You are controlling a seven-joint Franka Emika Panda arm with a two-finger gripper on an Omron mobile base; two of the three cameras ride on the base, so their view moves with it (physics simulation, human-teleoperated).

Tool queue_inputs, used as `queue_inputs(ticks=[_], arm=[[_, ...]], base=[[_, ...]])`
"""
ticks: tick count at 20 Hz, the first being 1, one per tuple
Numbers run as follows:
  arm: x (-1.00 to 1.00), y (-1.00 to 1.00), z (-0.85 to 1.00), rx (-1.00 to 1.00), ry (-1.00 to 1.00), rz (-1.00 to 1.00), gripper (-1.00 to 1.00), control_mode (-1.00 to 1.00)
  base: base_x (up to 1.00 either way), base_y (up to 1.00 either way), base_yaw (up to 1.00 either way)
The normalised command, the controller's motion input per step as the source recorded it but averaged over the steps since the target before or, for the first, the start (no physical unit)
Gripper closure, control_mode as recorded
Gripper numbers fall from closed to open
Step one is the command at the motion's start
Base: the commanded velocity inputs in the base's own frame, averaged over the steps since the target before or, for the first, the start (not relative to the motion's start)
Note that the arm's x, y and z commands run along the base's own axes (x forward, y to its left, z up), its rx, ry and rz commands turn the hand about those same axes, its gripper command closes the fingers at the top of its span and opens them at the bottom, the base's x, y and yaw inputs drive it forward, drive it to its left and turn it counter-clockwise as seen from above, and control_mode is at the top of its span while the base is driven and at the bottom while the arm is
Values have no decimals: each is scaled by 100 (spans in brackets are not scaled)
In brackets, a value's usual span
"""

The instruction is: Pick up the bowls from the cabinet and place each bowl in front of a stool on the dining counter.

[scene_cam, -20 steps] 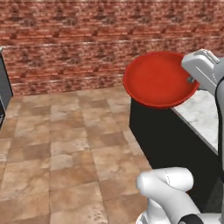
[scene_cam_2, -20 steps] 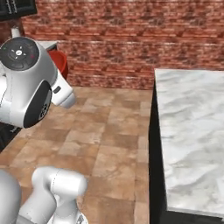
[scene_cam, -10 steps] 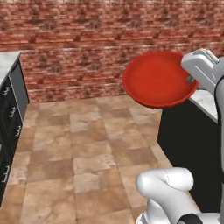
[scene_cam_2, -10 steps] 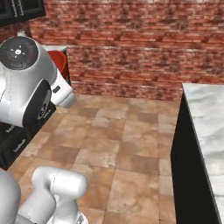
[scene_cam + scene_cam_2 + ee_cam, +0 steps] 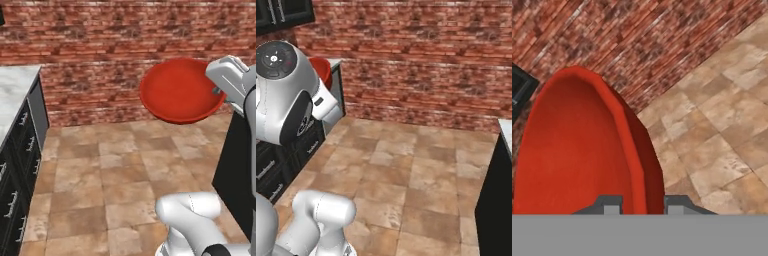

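You have the red bowl (image 5: 181,91) pinched by its rim: in the hand view the gripper (image 5: 641,206) shows one finger tip inside the rim and one outside, pressed together on the wall of the bowl (image 5: 587,150). The bowl hangs in the air, tilted with its open face partly toward the left base camera, high above the tiled floor (image 5: 115,175) and in front of the brick wall (image 5: 100,60).

What has changed is the scenery, not the bowl. Over the last second both base views have swung round: the dining counter's marble slab, which was large in the right base view, is now reduced to a sliver at the far right edge (image 5: 506,130) above its dark side panel. At the left of the left base view a black drawer unit (image 5: 20,165) with silver handles and a marble top has come in. The bowl sits at the same spot against the arm throughout, so the base is turning and the grip looks steady.

For the task, this reads as the carry stage: one bowl is out of the cabinet, not yet set down. You likely need to bring the dining counter back within reach before lowering. No stool is in sight, so I cannot judge the drop spot yet.
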Motion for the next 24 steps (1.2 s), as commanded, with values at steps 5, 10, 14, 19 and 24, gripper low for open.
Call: queue_inputs(ticks=[5,10,14,19,24], arm=[[0,0,0,0,0,0,100,100],[0,0,0,0,0,0,100,100],[0,0,0,0,0,0,100,100],[0,0,0,0,0,0,100,100],[0,0,0,0,0,0,100,100]], base=[[100,-20,1],[97,-8,-42],[65,0,-81],[64,0,-81],[86,13,-74]])
